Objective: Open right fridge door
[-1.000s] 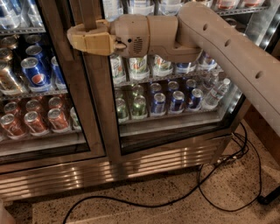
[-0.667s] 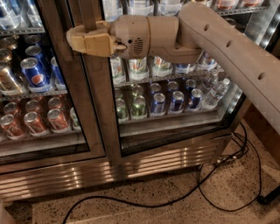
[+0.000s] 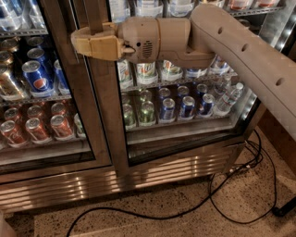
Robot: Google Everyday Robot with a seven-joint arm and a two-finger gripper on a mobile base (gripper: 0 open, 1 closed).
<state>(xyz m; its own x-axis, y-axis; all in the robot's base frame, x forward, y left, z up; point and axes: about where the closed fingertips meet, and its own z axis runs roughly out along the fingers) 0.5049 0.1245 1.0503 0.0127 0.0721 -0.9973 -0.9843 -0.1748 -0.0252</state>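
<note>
The right fridge door [image 3: 180,134], a glass pane in a wide brushed-steel frame, filled the middle and right of the camera view, running from the top edge down to a slatted steel base panel [image 3: 69,187]. Its steel bar handle [image 3: 94,13] rose along the door's left side and passed out of sight behind the robot's hand. The gripper [image 3: 81,42], tan and blocky, sat high in the view across that handle, pointing left, its tip reaching just over the neighbouring left door [image 3: 41,92]. Whether the gripper was clamped on the handle or merely lying against it could not be told. A thick beige arm [image 3: 240,51] led away from it to the right and down toward the right edge. Behind the right door's glass stood shelves of green cans [image 3: 147,112], blue cans [image 3: 187,105] and a clear water bottle [image 3: 229,97]. Behind the left door's glass were a blue Pepsi can [image 3: 36,77] and, one shelf lower, a row of red cans [image 3: 37,127]. A black cable [image 3: 222,203] looped over the speckled floor [image 3: 185,222] in front of the fridge.
</note>
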